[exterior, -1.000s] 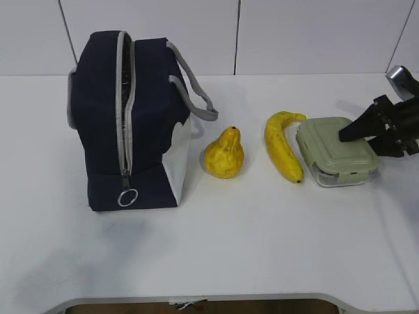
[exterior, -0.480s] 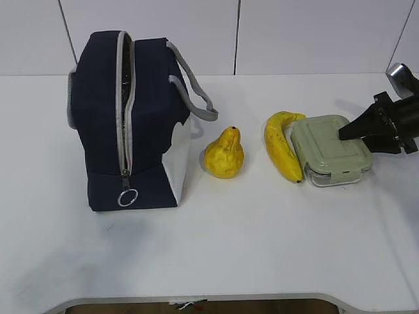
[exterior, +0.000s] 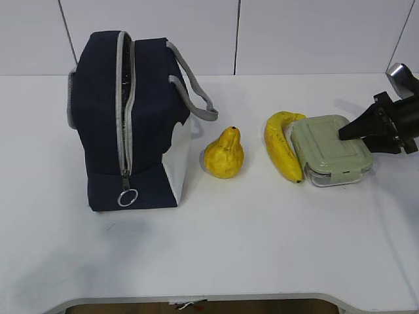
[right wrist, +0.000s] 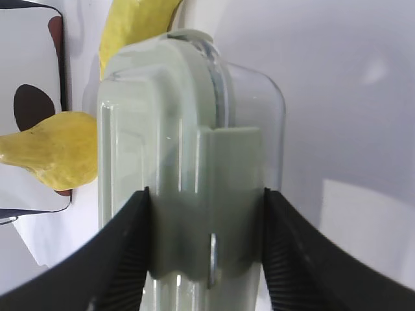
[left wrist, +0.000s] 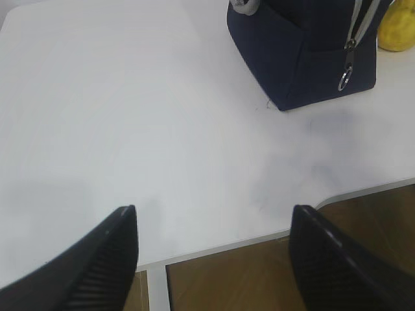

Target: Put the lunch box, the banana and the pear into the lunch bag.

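The navy lunch bag (exterior: 124, 124) stands upright at the left with its grey zipper open along the top and front. To its right lie the lumpy yellow pear (exterior: 224, 155), then the banana (exterior: 280, 147). The green-lidded lunch box (exterior: 330, 149) rests against the banana. My right gripper (exterior: 347, 134) is shut on the box's right end. In the right wrist view its pads press both sides of the lid clip (right wrist: 205, 194), with banana (right wrist: 130, 26) and pear (right wrist: 58, 155) beyond. My left gripper (left wrist: 214, 214) hangs open and empty over the table's front edge, away from the bag (left wrist: 305, 58).
The white table (exterior: 262, 242) has bare surface in front of all the objects. Its front edge (left wrist: 227, 243) runs beneath the left gripper, with brown floor below. A white panelled wall stands behind the table.
The right gripper's jaws have closed onto the lunch box. The box has shifted a little left, up against the banana. The left arm has not moved.
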